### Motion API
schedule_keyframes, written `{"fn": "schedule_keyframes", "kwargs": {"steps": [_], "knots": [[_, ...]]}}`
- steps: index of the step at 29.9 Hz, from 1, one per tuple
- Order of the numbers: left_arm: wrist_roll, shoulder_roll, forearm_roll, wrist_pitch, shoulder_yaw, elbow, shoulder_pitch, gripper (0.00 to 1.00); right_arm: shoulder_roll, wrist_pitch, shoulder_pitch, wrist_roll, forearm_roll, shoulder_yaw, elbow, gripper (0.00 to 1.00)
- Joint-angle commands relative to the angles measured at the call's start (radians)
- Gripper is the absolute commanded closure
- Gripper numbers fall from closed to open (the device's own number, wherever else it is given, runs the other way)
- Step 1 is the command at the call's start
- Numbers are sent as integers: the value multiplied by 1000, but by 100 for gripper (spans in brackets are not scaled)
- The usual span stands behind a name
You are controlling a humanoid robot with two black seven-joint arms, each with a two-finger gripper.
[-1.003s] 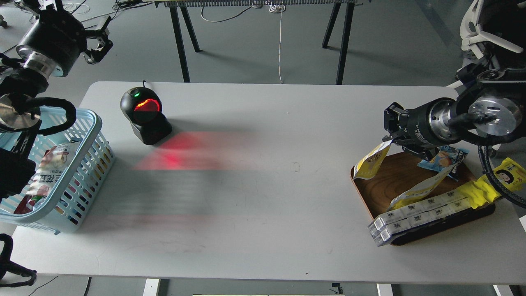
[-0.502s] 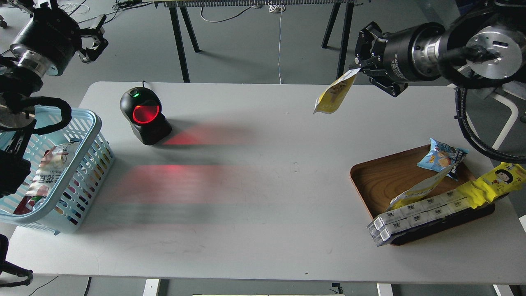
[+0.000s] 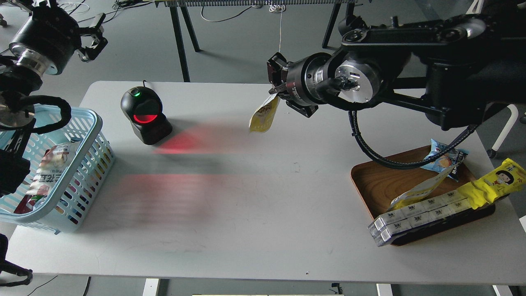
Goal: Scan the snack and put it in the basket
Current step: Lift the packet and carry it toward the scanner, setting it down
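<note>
Near edge of the worktop (image 3: 246,230): wooden tray (image 3: 372,181) at right, loaded with a white boxed multipack (image 3: 415,213), a long yellow pack (image 3: 493,183), a small blue bag (image 3: 441,156) and another yellow pouch. Basket (image 3: 82,123) at left, one red-and-white packet (image 3: 45,172) seen inside.

Farther back: snack (image 3: 263,116) hangs above the worktop, pinched by its top edge in the right fingers (image 3: 276,93), well apart from the scanner (image 3: 144,115).

Step judged: carry to scan. Next: printed back to be turned toward the red window.

Left fingers (image 3: 92,39) spread, nothing held.
</note>
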Motion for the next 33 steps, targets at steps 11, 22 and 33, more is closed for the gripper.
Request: {"fn": "schedule_keyframes", "kwargs": {"steps": [11,22,33], "knots": [[-2,-1,0,-2,0,2,-1,0,227,-11,-76,15,0,26,-103,100],[-2,2,0,-5,0,2,0,0,239,-15,-121,15,-4,24,-179,100],[-2,6,0,-5,1,2,0,0,239,-32,-125,14,-7,9,-185,76]]}}
